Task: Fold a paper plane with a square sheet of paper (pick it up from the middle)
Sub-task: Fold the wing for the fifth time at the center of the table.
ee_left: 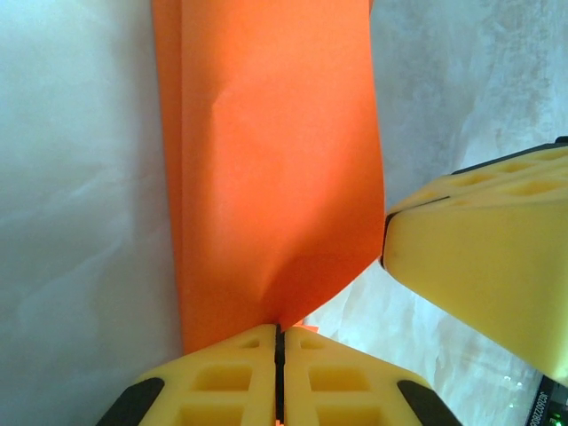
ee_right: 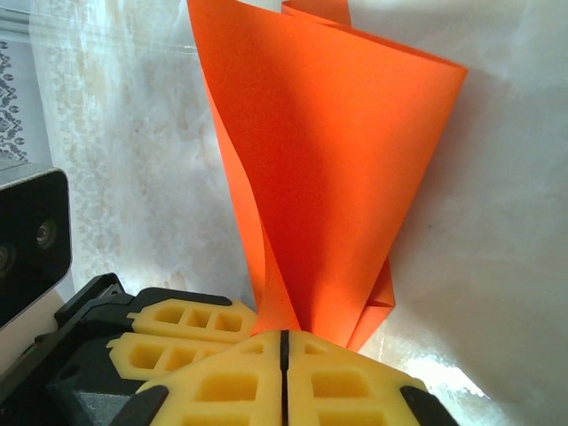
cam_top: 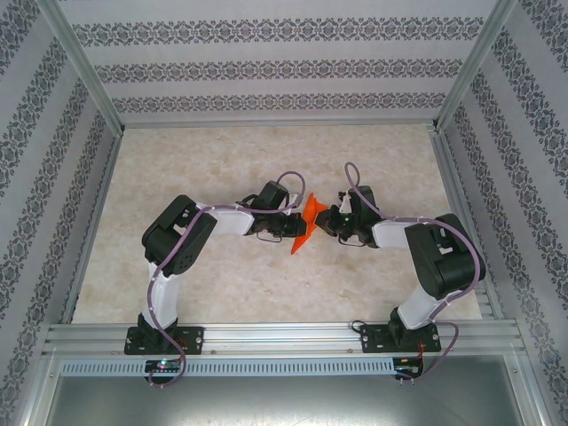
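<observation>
Sheet of paper (cam_top: 306, 225) sits mid-table (cam_top: 222, 169), caught between the two arms where they meet. Left gripper (ee_left: 278, 342) has its fingers pressed together, pinching the near edge of the paper. Right gripper (ee_right: 284, 342) is likewise pressed together, pinching the paper from the opposite side. The sheet is partly folded and doubled over with soft creases, not yet a plane. In the top view its long axis runs near-left to far-right, crossing the line between the two grippers. In each wrist view the paper extends straight away from that gripper's fingertips. The left wrist view shows the right gripper's fingers just beside the paper's right edge, so both grippers are equally close and hold neighbouring spots. Cannot tell whether the lower edge touches the table. Judgement: mid-fold, task well short of done. The next move likely needs one gripper to hold while the other lets go or swings its side over. Pulling apart could tear or crumple it.
</observation>
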`<state>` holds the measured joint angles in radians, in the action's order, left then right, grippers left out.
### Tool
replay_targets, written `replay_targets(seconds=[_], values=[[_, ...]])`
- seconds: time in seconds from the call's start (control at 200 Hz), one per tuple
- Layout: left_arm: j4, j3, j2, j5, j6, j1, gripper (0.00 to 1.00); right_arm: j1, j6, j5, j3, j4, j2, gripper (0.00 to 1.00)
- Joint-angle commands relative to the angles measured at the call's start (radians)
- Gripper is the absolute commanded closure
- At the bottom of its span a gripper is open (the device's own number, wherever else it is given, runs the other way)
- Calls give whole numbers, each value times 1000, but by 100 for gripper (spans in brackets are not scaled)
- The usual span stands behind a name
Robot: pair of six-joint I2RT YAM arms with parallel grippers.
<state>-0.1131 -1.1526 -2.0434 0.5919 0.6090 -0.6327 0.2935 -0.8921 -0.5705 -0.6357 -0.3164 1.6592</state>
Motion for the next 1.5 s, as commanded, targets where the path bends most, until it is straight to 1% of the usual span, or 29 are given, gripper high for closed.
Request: replay_targets(seconds=[0.0,0.195,0.415,0.595,0.719,0.809,0.914,1.054,1.234,1.384,1.494], values=[[21,-19,-6,6,-35,13,88,-11,13,-43,13,15,-15,89],[43,-31,11,8,-77,18,87,-16,16,-75,0,6,-12,83],[56,-39,10,15,-103,20,86,-19,12,-89,-23,-3,15,71],[70,-44,35,11,-118,25,85,-23,8,-92,-32,-12,34,69],[89,-44,61,-1,-124,35,85,-25,10,-97,-18,-8,13,69],[81,-39,77,2,-112,43,85,-24,6,-100,-3,0,-8,71],[62,-26,100,8,-88,53,85,-3,-11,-98,21,2,-31,76],[54,-19,121,11,-72,68,85,35,-32,-88,31,-5,-38,78],[73,-21,117,1,-82,79,85,73,-44,-68,0,-21,-1,81],[67,-9,111,-8,-80,85,85,72,-26,-34,-33,-16,48,85],[57,-4,109,-3,-75,93,86,73,-29,-34,-59,-35,90,86]])
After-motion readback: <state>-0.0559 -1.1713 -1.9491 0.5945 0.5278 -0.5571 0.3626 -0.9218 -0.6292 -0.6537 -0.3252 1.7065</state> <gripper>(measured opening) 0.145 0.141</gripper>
